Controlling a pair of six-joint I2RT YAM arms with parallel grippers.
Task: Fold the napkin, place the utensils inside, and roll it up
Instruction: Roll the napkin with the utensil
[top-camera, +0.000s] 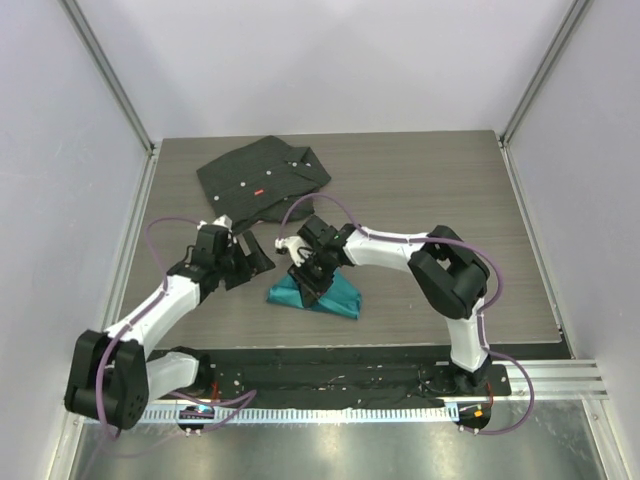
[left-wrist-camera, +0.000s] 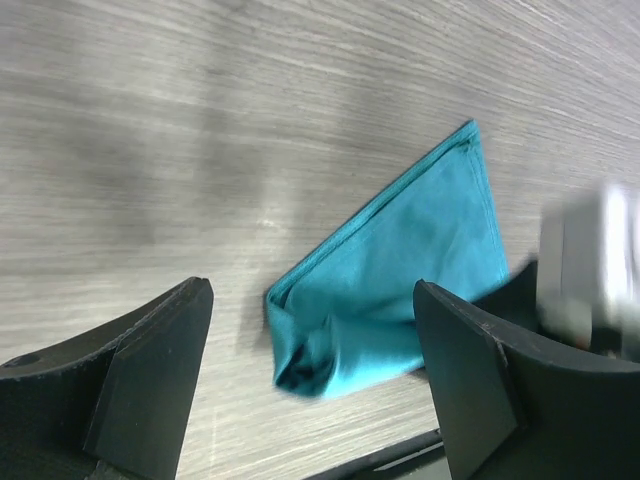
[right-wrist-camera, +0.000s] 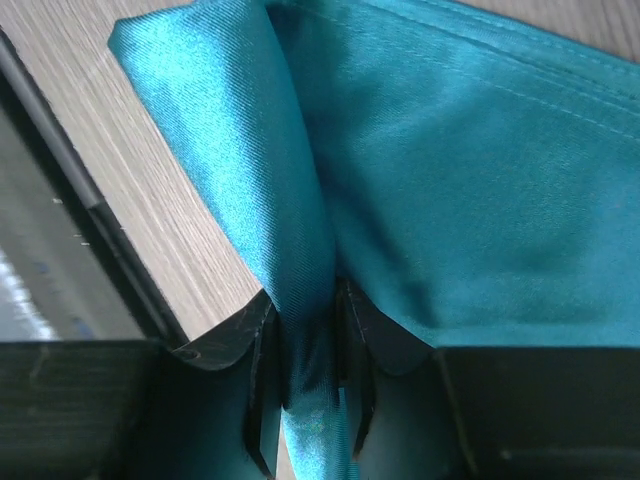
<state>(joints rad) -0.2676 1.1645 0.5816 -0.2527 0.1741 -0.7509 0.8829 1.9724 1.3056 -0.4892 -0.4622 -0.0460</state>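
Napkin (top-camera: 338, 301), folded teal, lies toward the tabletop's (top-camera: 430, 180) near edge, a fold pinched in the right gripper (right-wrist-camera: 305, 345); left gripper (left-wrist-camera: 312, 300) gapes empty beside it. Black shirt's (top-camera: 240, 170) red tag (top-camera: 261, 191) is too small to read.

Your left gripper (left-wrist-camera: 312, 292) hangs over the table (left-wrist-camera: 200, 120) with its jaws wide apart, and both black fingers (left-wrist-camera: 150, 370) are clear of everything. Between them you see the napkin (left-wrist-camera: 400, 270), teal and folded to a triangle. One corner points up and right, and the cloth is bunched and rumpled at its lower left end. Neither finger touches it. At your right, a blurred white-and-black shape (left-wrist-camera: 585, 260) sits against the napkin's right edge, too smeared to make out. A dark strip (left-wrist-camera: 380, 458) crosses the bottom, just below the cloth.
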